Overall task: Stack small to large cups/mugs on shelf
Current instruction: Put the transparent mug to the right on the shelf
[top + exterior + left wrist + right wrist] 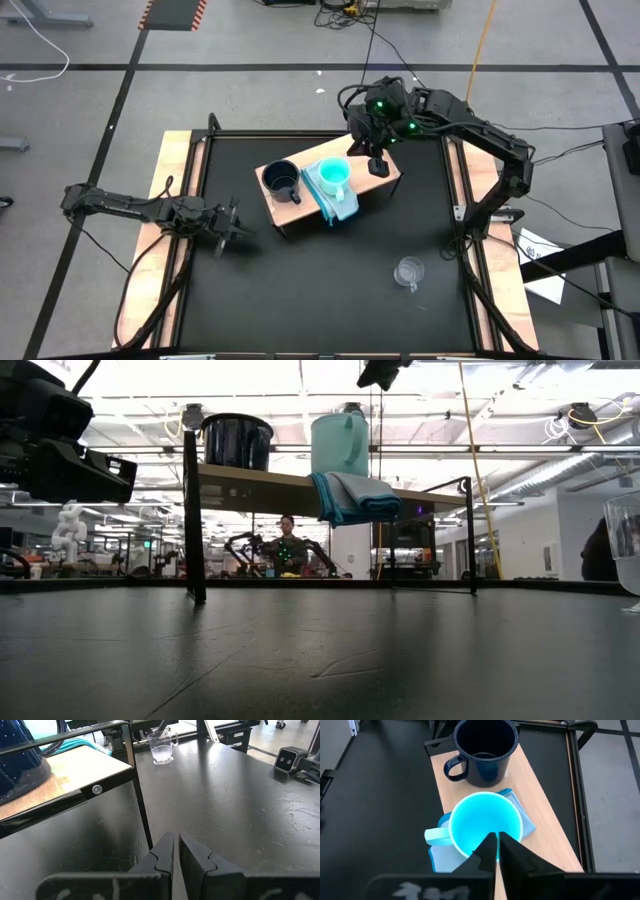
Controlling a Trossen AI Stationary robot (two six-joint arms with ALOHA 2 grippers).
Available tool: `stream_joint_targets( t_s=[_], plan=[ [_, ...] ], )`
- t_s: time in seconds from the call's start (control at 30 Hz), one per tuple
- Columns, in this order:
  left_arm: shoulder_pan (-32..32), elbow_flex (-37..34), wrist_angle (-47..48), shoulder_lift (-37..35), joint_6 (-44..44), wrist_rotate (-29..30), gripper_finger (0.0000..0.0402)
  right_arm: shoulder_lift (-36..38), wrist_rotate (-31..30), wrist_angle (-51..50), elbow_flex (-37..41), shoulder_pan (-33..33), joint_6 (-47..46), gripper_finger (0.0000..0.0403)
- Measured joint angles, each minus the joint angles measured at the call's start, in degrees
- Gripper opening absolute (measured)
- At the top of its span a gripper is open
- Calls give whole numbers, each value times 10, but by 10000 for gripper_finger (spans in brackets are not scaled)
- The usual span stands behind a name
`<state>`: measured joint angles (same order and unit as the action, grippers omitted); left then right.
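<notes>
**Two cups on the shelf, glass mug left on the surface**

The right gripper [377,160] hangs over the far end of the shelf [385,180], just beside the turquoise cup [334,174], its fingers narrowed to a slit and holding nothing. In its wrist view the cup [486,831] stands upright directly below the fingertips, on a pale blue cloth [525,822], with its handle pointing away from the shelf's far edge. The navy mug [282,180] stands on the bare board at the other end of the shelf, near the turquoise cup but apart from it.

The glass mug [408,271] stands upright on the dark surface [300,290], well apart from the shelf, toward the right arm's side of the table. It looks like the last piece to be placed. The right gripper seems the nearer of the two; the mug lies toward the front of the table from it, past the shelf.

The left gripper [232,228] waits low by the shelf's near corner, fingers almost together and empty. Its wrist view shows the glass mug [162,746] well ahead, beyond the shelf leg.
</notes>
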<state>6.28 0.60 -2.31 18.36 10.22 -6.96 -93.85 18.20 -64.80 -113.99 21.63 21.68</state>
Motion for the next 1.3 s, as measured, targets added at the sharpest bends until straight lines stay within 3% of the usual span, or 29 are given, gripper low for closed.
stream_joint_targets(
  t_s=[0.5, 0.77, 0.9, 1.3],
  plan=[
    [0, 0, 0, 0, 0, 0, 31, 6, 0, -38, 0, 0, -11, 0],
    [0, 0, 0, 0, 0, 0, 31, 56, 78, -73, 9, -3, -15, 0],
    [0, 0, 0, 0, 0, 0, 31, 110, 90, -33, 63, -8, -22, 0],
    [0, 0, 0, 0, 0, -1, 31, 305, 90, 127, 322, -7, -85, 0]
  ],
)
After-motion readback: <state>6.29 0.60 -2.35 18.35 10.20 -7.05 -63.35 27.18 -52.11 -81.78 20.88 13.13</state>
